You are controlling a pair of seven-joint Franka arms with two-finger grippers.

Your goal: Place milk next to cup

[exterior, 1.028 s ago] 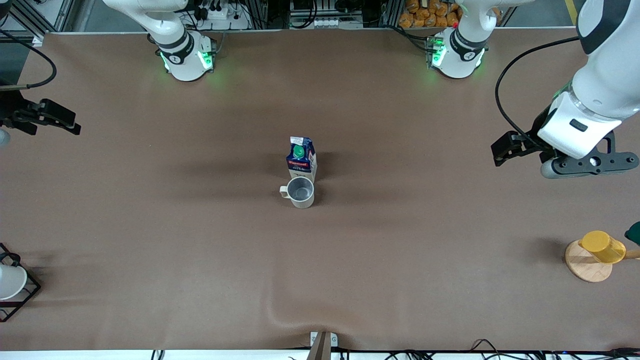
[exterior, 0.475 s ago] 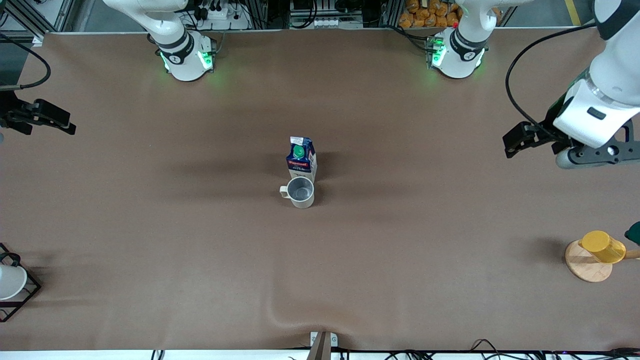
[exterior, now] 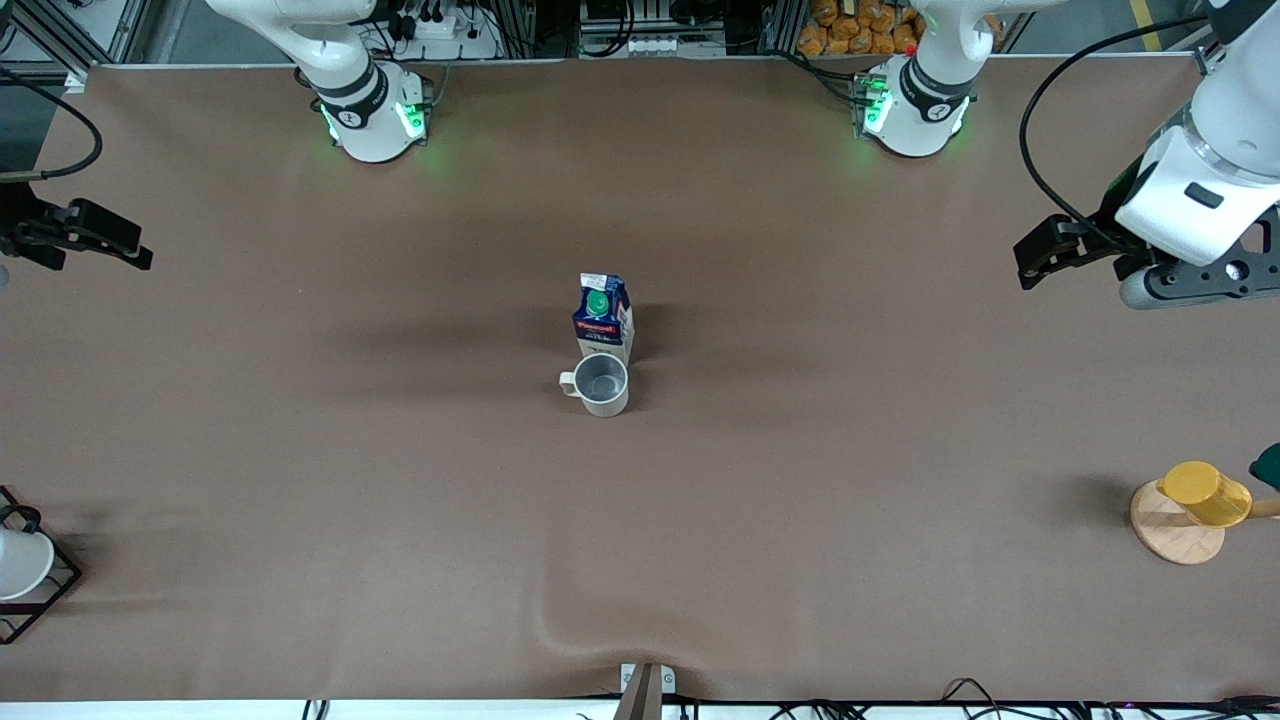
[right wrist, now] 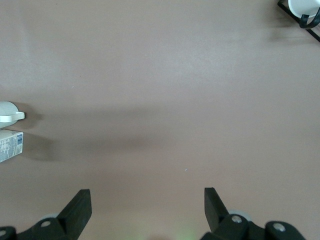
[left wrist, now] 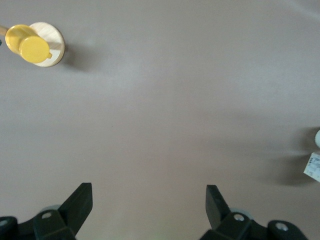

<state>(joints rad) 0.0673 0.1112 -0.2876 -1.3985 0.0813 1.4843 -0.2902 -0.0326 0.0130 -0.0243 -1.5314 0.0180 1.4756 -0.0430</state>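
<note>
The milk (exterior: 603,313), a dark blue carton with a green cap, stands upright at the table's middle. The grey-white cup (exterior: 601,384) stands right beside it, nearer the front camera, handle toward the right arm's end. My left gripper (exterior: 1035,265) is open and empty over bare table at the left arm's end. My right gripper (exterior: 125,250) is open and empty over the right arm's end. The left wrist view (left wrist: 148,192) shows the milk's edge (left wrist: 312,168). The right wrist view (right wrist: 147,196) shows the cup (right wrist: 9,113) and the milk (right wrist: 10,145).
A yellow cup (exterior: 1205,492) hangs on a wooden stand (exterior: 1170,535) near the left arm's end, close to the front. A white cup in a black wire rack (exterior: 35,600) sits at the right arm's end. The table cover has a wrinkle (exterior: 560,630) near the front edge.
My left gripper has pulled away toward the left arm's end and toward the bases. My right gripper has shifted slightly toward its end. The milk and the cup have not moved.
</note>
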